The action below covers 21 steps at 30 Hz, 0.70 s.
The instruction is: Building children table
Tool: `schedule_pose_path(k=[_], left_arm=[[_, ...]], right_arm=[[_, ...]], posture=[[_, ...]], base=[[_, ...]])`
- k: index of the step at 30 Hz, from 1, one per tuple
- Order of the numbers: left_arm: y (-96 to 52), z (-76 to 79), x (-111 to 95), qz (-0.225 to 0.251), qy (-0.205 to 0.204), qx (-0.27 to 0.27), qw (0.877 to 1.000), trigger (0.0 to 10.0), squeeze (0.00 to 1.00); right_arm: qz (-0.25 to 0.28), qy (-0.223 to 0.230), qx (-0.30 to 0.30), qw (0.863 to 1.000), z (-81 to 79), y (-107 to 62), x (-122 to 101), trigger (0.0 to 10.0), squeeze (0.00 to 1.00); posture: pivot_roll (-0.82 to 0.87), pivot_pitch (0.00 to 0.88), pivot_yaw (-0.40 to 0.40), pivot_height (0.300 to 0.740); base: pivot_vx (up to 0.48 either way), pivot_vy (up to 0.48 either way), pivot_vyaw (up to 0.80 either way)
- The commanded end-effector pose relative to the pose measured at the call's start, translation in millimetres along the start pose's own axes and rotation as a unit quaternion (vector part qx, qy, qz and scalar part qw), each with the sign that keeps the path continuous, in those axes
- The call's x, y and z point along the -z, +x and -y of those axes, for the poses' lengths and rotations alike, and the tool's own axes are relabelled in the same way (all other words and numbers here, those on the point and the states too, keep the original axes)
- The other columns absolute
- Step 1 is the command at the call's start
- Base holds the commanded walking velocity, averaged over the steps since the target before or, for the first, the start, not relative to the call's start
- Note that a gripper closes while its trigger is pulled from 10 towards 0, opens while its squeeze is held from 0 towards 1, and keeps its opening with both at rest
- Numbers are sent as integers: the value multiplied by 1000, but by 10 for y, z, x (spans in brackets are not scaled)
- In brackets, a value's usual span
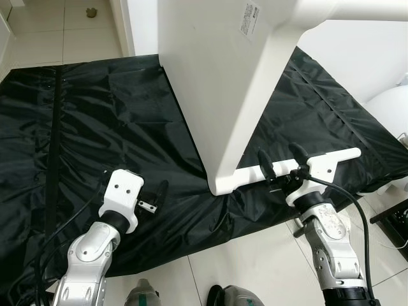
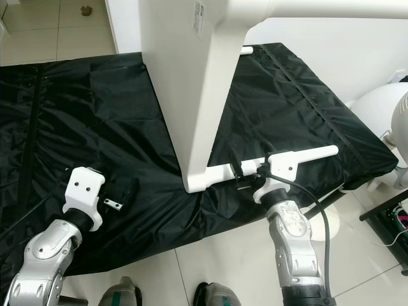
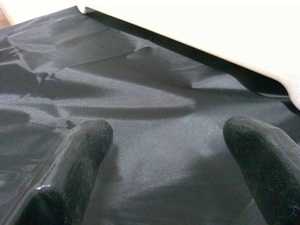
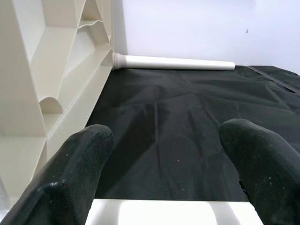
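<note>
A white plastic table top (image 1: 217, 76) stands on its edge on a black sheet (image 1: 95, 121) spread over a raised table. One white leg (image 1: 347, 154) juts from its lower corner along the sheet's front edge; another leg (image 1: 357, 9) sticks out high up. A third leg (image 4: 173, 62) lies along the far wall. My right gripper (image 1: 279, 154) is open, its fingers reaching across above the lower leg close to the corner. My left gripper (image 1: 159, 194) is open too, low over bare sheet just left of that corner, holding nothing.
Pale tiled floor (image 1: 242, 261) runs along the sheet's front edge, where my feet (image 1: 233, 296) stand. A round white object (image 1: 389, 108) and a dark rack (image 1: 395, 220) sit at the right. A white wall (image 4: 197, 28) backs the sheet.
</note>
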<state>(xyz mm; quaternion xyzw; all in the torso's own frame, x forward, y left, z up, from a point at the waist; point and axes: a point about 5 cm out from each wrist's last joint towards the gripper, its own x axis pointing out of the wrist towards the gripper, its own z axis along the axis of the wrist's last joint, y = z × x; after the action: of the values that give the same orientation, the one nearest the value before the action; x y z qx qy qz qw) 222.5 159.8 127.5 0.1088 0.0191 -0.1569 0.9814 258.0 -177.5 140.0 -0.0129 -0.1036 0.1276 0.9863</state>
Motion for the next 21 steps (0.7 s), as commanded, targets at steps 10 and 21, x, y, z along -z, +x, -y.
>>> schedule_pose_path(k=[10, 21], left_arm=[[-69, -162, -47, 8, 13, -73, 997, 10000, 0], [-469, -430, -79, 9, 9, -134, 991, 10000, 0]], right_arm=[[8, -17, 11, 1000, 134, 34, -31, 10000, 0], [14, -47, 17, 999, 261, -4, -92, 10000, 0]], posture=[[113, 93, -59, 740], [128, 93, -75, 740]], base=[[0, -169, 0], [0, -112, 0]])
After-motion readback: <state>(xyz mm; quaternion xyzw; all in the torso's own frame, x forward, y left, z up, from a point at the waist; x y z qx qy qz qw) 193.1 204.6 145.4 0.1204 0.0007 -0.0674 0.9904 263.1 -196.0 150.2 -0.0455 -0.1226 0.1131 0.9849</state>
